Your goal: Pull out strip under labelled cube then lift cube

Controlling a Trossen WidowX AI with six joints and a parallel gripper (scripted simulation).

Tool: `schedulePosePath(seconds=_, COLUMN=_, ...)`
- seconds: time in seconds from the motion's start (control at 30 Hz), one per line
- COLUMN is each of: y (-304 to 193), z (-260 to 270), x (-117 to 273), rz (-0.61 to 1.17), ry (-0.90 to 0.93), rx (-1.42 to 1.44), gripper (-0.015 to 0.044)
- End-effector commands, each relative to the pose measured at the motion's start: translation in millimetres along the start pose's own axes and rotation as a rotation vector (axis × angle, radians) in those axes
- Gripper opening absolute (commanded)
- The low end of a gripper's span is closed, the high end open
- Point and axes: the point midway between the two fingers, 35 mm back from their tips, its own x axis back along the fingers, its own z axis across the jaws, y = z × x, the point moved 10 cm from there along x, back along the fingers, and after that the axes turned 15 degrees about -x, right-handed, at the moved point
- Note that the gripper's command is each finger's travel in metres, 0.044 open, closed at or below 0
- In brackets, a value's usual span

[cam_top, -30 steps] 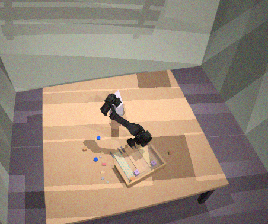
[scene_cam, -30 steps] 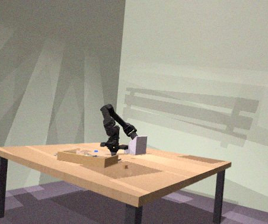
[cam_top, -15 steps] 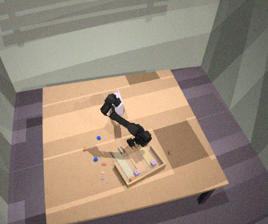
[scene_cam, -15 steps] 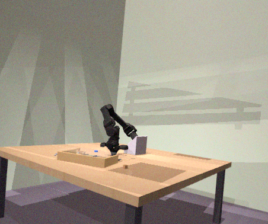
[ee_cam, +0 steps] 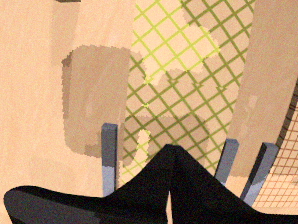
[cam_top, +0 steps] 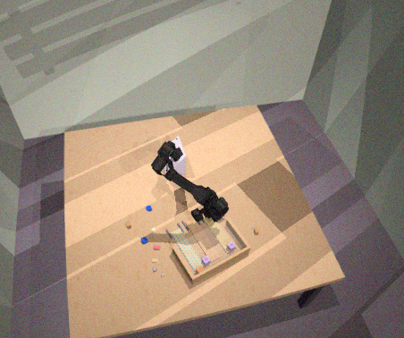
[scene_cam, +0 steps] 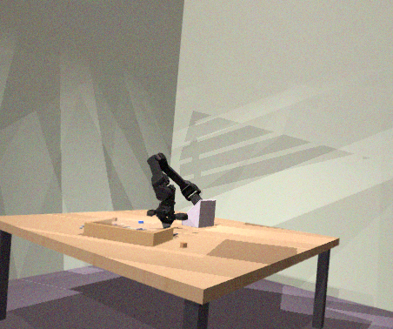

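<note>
My gripper [scene_cam: 166, 226] [ee_cam: 172, 152] is shut and empty, low at the tray's arm-side end, over the strip with yellow-green lattice [ee_cam: 172, 62]. Blue-grey bars [ee_cam: 109, 155] [ee_cam: 227, 157] stand on both sides of it. A second strip, with a reddish-brown grid [ee_cam: 290, 162], is at the right of the wrist view. The tray [cam_top: 223, 264] [scene_cam: 121, 233] also holds a strip with a green pattern [cam_top: 188, 250]. One purple cube [cam_top: 231, 245] sits at the far end on the right, another purple cube [cam_top: 206, 260] further left. Labels are too small to read; fingertips are hidden in the top view.
An orange block [cam_top: 199, 270] is in the tray's far corner. Left of the tray lie two blue discs [cam_top: 148, 208] [cam_top: 144, 240], an orange cube [cam_top: 129, 224] and a red piece [cam_top: 156, 248]. Another orange cube [cam_top: 256, 231] [scene_cam: 183, 245] is to the right. A whitish block [scene_cam: 205, 213] stands by the arm's base.
</note>
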Motion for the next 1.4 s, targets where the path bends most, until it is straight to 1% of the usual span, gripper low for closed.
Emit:
schedulePosePath(seconds=0.0, y=-1.0, z=-0.1, x=-1.6, rz=0.001, ry=-0.005, rx=0.004, gripper=0.0)
schedulePosePath(seconds=1.13, y=-0.9, z=-0.2, x=-4.9, rz=0.001, ry=-0.005, rx=0.004, gripper=0.0)
schedulePosePath(seconds=1.37, y=-9.2, z=-1.9, x=-5.0, rz=0.001, ry=-0.005, rx=0.005, gripper=0.0)
